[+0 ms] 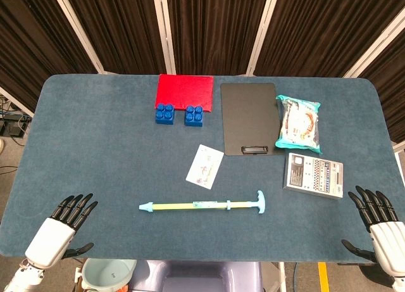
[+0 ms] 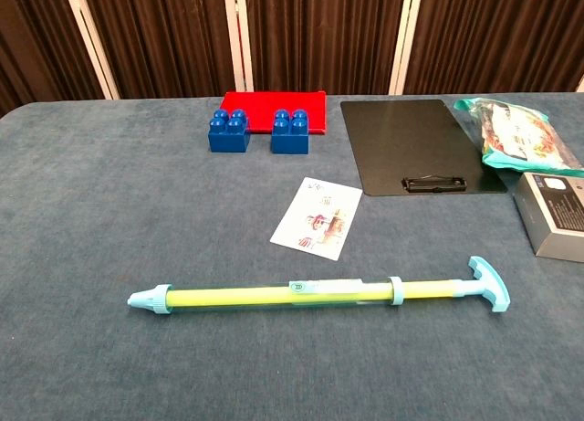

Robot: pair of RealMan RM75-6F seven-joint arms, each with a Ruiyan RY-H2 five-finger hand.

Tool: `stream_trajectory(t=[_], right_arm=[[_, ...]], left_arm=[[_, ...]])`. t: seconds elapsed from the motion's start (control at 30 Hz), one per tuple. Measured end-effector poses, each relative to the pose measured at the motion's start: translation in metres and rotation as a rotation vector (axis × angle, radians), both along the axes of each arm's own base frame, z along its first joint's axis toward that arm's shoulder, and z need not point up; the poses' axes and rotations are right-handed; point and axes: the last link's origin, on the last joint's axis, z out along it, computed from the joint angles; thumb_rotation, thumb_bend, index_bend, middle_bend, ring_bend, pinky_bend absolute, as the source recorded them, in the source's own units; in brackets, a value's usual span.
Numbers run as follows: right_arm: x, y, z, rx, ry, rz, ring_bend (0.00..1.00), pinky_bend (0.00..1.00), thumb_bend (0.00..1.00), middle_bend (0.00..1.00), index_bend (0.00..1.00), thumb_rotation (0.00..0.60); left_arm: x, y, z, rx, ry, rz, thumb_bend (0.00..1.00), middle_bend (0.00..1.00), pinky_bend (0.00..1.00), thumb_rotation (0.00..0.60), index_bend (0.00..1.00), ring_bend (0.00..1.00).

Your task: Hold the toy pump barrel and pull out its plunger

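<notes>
Toy pump [image 1: 202, 206] lying flat near the front edge of the tabletop [image 1: 95, 133], nozzle to the left, untouched. Barrel [image 2: 274, 293] a slim clear tube over yellow-green, capped in pale blue at the nozzle; plunger [image 2: 461, 287] pushed in, ending in a pale-blue T-handle. Tabletop covered in blue, carpet-like fabric with rounded corners.

Left hand [image 1: 60, 232] at the front left corner, right hand [image 1: 380, 225] at the front right corner; both holding nothing, dark fingers extended and slightly spread, pale casings behind. Both well apart from the pump.

Behind the pump: printed card [image 1: 205, 166], two studded blue bricks [image 1: 179, 114] in front of a flat red board [image 1: 186, 91], matte black clipboard [image 1: 248, 118], glossy snack packet [image 1: 299, 123], grey box [image 1: 313, 175].

Hands seen in the head view only. Chest view closer and lower, showing the barrel's small label; box cropped at its right edge.
</notes>
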Motion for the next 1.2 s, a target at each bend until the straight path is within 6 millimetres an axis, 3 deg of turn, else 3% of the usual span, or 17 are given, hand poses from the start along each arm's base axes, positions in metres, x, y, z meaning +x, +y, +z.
stream_trajectory(t=[0.27, 0.4, 0.5, 0.77, 1.2], right_arm=[[-0.002, -0.002, -0.004, 0.012, 0.009, -0.011, 0.0, 0.0, 0.0, 0.0, 0.0, 0.6], [-0.002, -0.003, -0.003, 0.007, 0.004, -0.016, 0.0, 0.0, 0.0, 0.0, 0.0, 0.6], [-0.003, -0.004, -0.002, 0.01, -0.001, -0.023, 0.0, 0.0, 0.0, 0.0, 0.0, 0.6], [-0.006, -0.011, 0.003, 0.022, -0.037, -0.041, 0.0, 0.0, 0.0, 0.0, 0.0, 0.6], [-0.011, -0.023, 0.008, 0.032, -0.059, -0.084, 0.0, 0.0, 0.0, 0.0, 0.0, 0.6]], left_arm=[[0.002, 0.0, -0.002, 0.004, -0.01, -0.012, 0.07, 0.03, 0.14, 0.6, 0.14, 0.08], [0.006, 0.003, -0.01, 0.0, -0.023, -0.034, 0.15, 0.07, 0.14, 0.6, 0.35, 0.09], [0.012, 0.009, -0.019, 0.01, -0.041, -0.067, 0.17, 0.09, 0.14, 0.6, 0.42, 0.1], [0.034, 0.033, -0.056, 0.054, -0.066, -0.138, 0.19, 0.09, 0.14, 0.6, 0.46, 0.1], [0.055, 0.065, -0.114, 0.051, -0.05, -0.112, 0.2, 0.11, 0.14, 0.6, 0.48, 0.1]])
